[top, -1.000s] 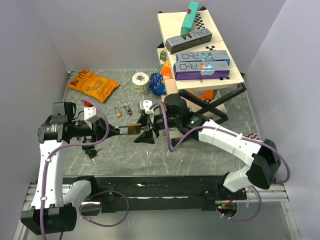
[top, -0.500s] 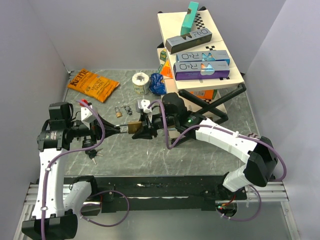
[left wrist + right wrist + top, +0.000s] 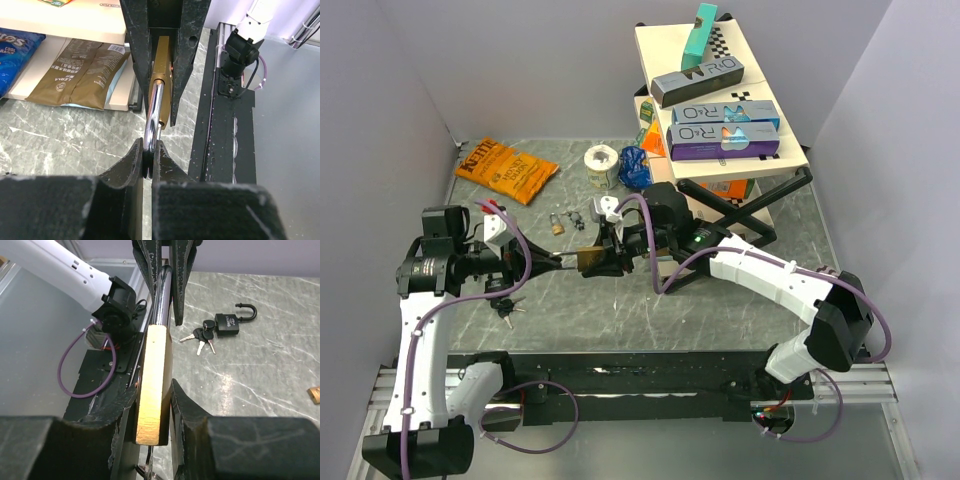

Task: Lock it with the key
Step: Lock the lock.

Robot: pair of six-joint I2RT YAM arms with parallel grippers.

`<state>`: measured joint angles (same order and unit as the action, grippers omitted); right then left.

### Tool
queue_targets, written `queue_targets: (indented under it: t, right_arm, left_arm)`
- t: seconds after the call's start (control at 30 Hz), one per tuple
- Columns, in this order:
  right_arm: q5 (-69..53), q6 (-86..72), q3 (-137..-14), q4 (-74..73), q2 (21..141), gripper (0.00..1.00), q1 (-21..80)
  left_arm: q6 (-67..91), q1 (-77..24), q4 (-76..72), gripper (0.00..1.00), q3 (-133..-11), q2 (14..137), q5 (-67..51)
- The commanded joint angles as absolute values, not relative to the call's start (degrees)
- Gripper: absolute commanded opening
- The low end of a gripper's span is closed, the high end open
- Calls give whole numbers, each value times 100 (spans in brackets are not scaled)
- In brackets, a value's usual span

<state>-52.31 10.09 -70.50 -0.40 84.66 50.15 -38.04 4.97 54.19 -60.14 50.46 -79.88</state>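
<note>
We found the padlock [image 3: 588,258] above the middle of the table [image 3: 720,310], between the left gripper [image 3: 564,262] on its left and the right gripper [image 3: 608,257] on its right. Just behind it on the table lay a small padlock [image 3: 557,224], with a small bunch of keys to its right. Further back sat a roll of tape [image 3: 601,160], a bag [image 3: 635,168] just to its right and a chip bag [image 3: 506,169] well to its left, near the rear left corner. A stack of boxes [image 3: 715,95] filled the rear right corner. Before the padlock and to its left, we saw a bunch of keys [image 3: 506,311] lying beside a second padlock [image 3: 227,323], close to the left arm [image 3: 420,320].
</note>
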Motion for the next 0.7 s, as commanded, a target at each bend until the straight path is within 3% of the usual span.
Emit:
queue_targets:
  t: [0.0, 0.47, 0.67]
  right_arm:
    - [-5792, 958, -7435, 378, 8552, 0, 5142]
    - [-5915, 334, -7594, 1142, 8736, 0, 5308]
    - [-5686, 396, -7646, 1441, 8807, 0, 5370]
  left_arm:
    - [-3745, 413, 4967, 1, -5977, 4957, -8394]
    - [-801, -535, 1507, 1, -4756, 4368, -7735]
    - [-369, -1045, 1160, 1, -4536, 4307, -7489]
